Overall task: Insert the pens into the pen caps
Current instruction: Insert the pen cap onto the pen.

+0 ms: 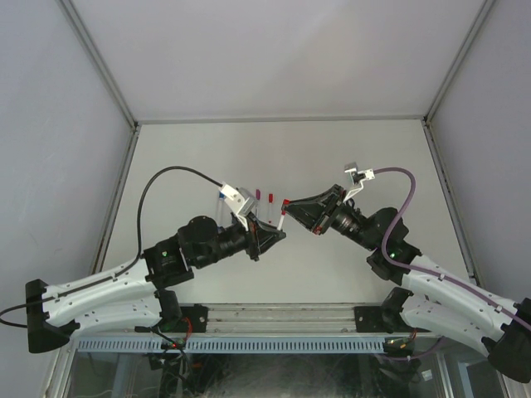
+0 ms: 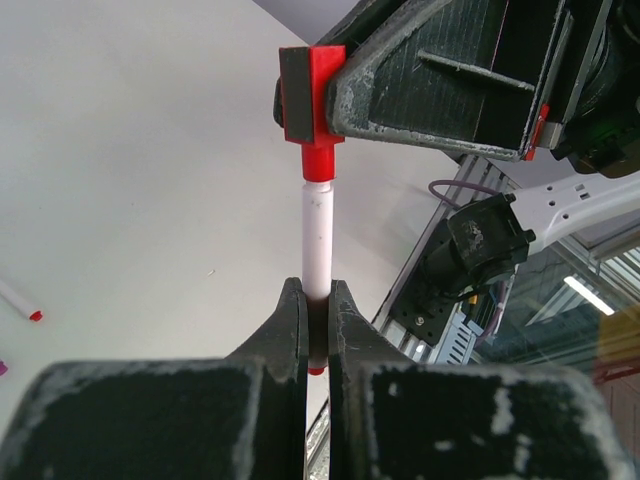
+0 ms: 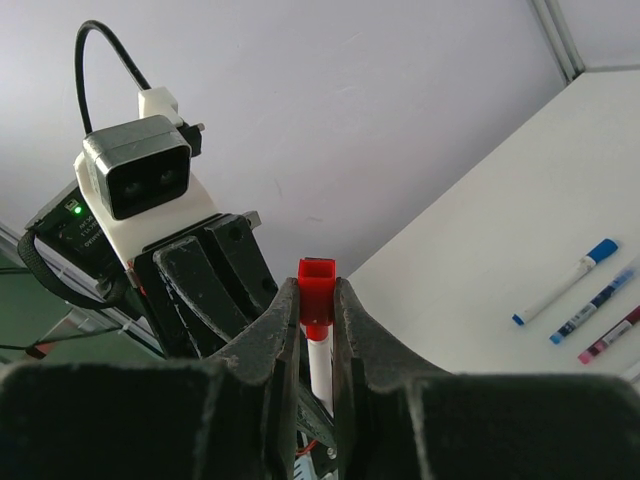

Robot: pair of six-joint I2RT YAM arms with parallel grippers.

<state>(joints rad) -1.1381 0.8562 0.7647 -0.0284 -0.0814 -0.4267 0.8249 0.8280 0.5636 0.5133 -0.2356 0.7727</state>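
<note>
My left gripper (image 1: 275,235) is shut on the lower end of a white-barrelled pen (image 2: 317,235) with a red end. It holds the pen upright above the table. The pen's upper end sits in a red cap (image 2: 312,95). My right gripper (image 1: 289,206) is shut on that red cap (image 3: 317,290), seen between its fingers in the right wrist view, with the pen barrel (image 3: 321,365) below. The two grippers meet tip to tip over the table's middle. In the left wrist view the right gripper's fingers (image 2: 430,80) clamp the cap from the right.
Other pens lie on the table behind the grippers: a red-ended one, a magenta one and a blue one (image 1: 221,198). The right wrist view shows blue pens (image 3: 560,294) (image 3: 598,300) and a magenta pen (image 3: 610,338). A red-ended pen (image 2: 20,303) lies at the left.
</note>
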